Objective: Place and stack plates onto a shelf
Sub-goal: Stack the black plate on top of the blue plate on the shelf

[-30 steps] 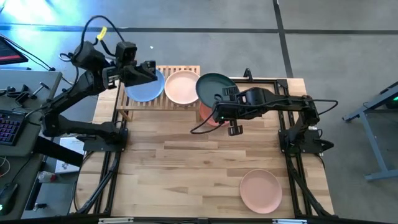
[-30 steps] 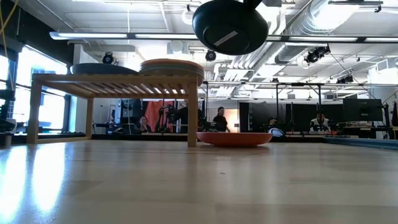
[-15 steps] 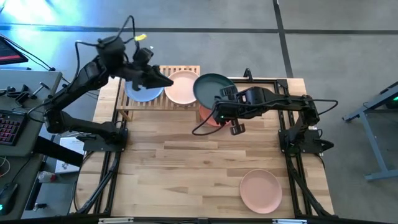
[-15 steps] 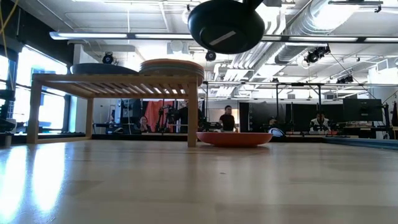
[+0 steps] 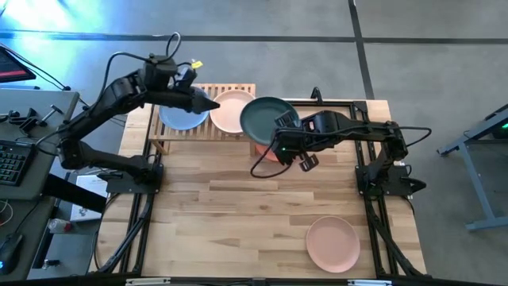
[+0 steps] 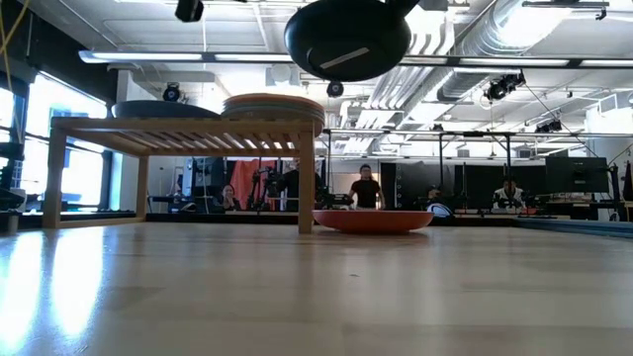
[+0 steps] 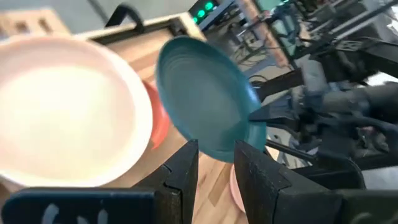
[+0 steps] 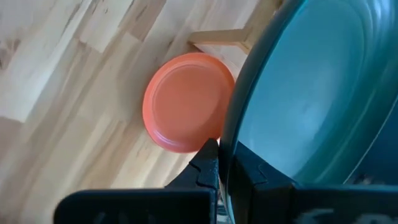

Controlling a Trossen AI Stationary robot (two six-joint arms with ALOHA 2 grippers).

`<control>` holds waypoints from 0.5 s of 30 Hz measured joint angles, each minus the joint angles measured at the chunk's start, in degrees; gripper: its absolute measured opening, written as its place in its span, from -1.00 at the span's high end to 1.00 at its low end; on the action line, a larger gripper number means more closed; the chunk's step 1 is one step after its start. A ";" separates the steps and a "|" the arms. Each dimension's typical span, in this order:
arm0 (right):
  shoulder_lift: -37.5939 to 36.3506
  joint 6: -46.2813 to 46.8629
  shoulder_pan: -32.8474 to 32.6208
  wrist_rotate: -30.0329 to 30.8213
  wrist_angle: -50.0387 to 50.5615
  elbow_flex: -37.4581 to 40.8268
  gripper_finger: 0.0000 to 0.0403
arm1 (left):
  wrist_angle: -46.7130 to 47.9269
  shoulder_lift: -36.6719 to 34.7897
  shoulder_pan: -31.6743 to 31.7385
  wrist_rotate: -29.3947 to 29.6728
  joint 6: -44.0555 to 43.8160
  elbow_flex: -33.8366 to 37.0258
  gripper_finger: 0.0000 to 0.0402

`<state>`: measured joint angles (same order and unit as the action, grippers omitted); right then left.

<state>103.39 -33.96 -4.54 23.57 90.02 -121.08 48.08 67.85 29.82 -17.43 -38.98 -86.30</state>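
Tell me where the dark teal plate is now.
In the high view, the dark teal plate is held aloft by the right gripper, beside the shelf's right end, above the terracotta plate.

Overhead view straight down, low view table-level, both sharing shelf, wrist views close

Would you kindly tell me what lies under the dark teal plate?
Under the dark teal plate, held in the air, the red plate lies on the table; from above it is mostly covered.

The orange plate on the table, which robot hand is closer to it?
Right. The right hand hovers high above the orange plate, gripping the teal plate. The left hand is over the shelf, farther away.
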 joint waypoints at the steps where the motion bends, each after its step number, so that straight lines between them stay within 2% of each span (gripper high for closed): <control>1: 0.00 -1.45 0.00 -0.03 0.00 0.00 1.00 | 0.29 0.34 0.00 -0.03 -1.19 0.00 0.55; 9: 0.00 -12.85 0.00 0.07 -0.87 0.00 1.00 | 0.81 4.07 0.00 -0.94 -4.05 0.00 0.55; 15: 0.00 -15.51 0.00 1.51 -1.47 0.00 1.00 | 2.11 6.01 0.00 -0.91 -4.41 0.00 0.55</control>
<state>103.39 -49.47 -4.54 25.08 88.55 -121.08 50.19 73.86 29.82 -18.34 -43.39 -86.30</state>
